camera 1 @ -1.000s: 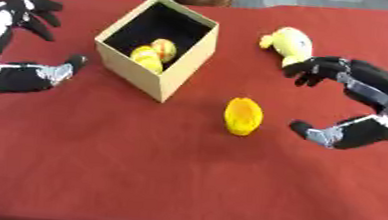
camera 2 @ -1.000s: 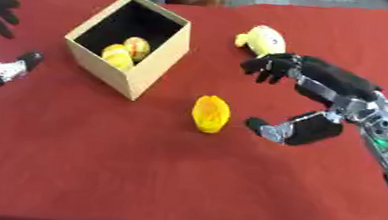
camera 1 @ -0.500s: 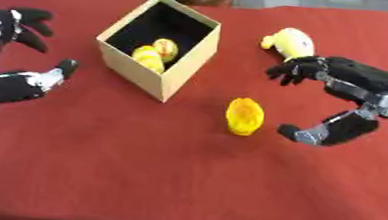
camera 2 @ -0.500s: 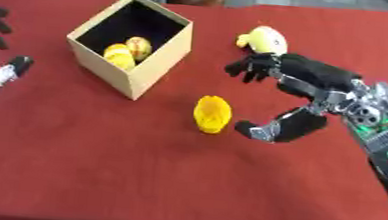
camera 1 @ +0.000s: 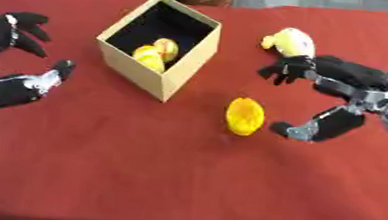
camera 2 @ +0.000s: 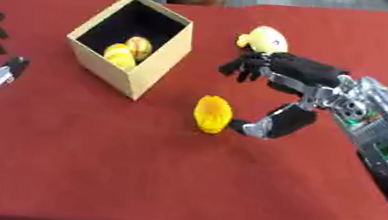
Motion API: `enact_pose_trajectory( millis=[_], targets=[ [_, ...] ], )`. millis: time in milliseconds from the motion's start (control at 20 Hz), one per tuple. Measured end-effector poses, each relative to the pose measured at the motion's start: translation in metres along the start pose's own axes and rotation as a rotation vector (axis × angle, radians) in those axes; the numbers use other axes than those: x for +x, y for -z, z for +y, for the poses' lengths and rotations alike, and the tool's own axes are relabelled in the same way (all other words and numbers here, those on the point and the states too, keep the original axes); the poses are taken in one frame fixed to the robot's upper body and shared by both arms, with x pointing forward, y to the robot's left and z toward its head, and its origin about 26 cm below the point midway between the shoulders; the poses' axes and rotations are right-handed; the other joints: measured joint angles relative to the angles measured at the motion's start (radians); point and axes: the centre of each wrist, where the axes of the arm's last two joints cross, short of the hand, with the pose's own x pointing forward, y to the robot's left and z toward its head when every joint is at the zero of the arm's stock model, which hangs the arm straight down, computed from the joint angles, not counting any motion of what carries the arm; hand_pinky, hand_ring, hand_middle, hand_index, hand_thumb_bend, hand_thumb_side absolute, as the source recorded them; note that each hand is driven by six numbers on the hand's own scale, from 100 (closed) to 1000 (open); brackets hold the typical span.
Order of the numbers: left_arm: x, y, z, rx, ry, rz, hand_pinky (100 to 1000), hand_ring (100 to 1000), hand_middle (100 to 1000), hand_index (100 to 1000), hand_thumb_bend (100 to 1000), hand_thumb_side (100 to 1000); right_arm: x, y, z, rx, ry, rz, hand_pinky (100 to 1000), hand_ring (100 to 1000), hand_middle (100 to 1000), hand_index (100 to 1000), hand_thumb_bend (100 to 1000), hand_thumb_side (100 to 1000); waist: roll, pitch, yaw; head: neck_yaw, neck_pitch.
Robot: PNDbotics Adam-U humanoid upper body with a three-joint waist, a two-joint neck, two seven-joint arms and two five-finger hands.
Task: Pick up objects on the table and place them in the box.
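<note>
- My right hand [camera 2: 300, 98] was spread wide, fingers above and thumb below, holding nothing, with the small yellow-orange ribbed object [camera 2: 212, 114] just beyond the thumb tip on the red tablecloth [camera 2: 182, 181].
- I judged the step to be closing on that object: it sat near the thumb but apart from it, so the hand needed to slide further toward it until it lay between thumb and fingers before I curled them.
- The open-topped tan cardboard box [camera 1: 171, 75] stood on the far side of the object from my hand, near enough that a sweeping approach could nudge its wall; I would come in low and level.
- A pale yellow rounded soft toy [camera 2: 263, 39] lay well behind the fingertips, not touching them, and I would keep the fingers off it.
- My left hand [camera 1: 10, 88] hovered open well apart on the other side of the box, empty.
- 2 yellow round pieces [camera 1: 155, 54] already lay inside the box; its near wall hid their lower parts and any floor beneath.
- The object's exact form stayed blurred, and its underside was hidden.
</note>
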Motion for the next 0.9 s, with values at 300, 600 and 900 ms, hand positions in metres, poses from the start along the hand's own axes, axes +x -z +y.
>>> enact_pose_trajectory(
  millis=[300, 600, 900],
  targets=[
    [-0.001, -0.002, -0.005, 0.004, -0.019, 0.008, 662, 542, 582, 816, 476, 348, -0.021, 0.021, 0.02, 0.033, 0.031, 0.029, 713, 749, 811, 925, 346, 411, 0.0, 0.0, 0.0, -0.005, 0.003],
    [-0.002, -0.003, -0.006, 0.004, -0.024, 0.011, 662, 541, 581, 816, 475, 347, -0.034, 0.033, 0.038, 0.05, 0.042, 0.038, 710, 746, 806, 919, 342, 410, 0.0, 0.0, 0.001, -0.008, 0.004],
    [-0.002, -0.003, -0.006, 0.004, -0.025, 0.011, 662, 541, 581, 816, 475, 346, -0.042, 0.037, 0.05, 0.068, 0.044, 0.048, 714, 746, 800, 909, 343, 406, 0.0, 0.0, 0.002, -0.008, 0.004]
  ],
)
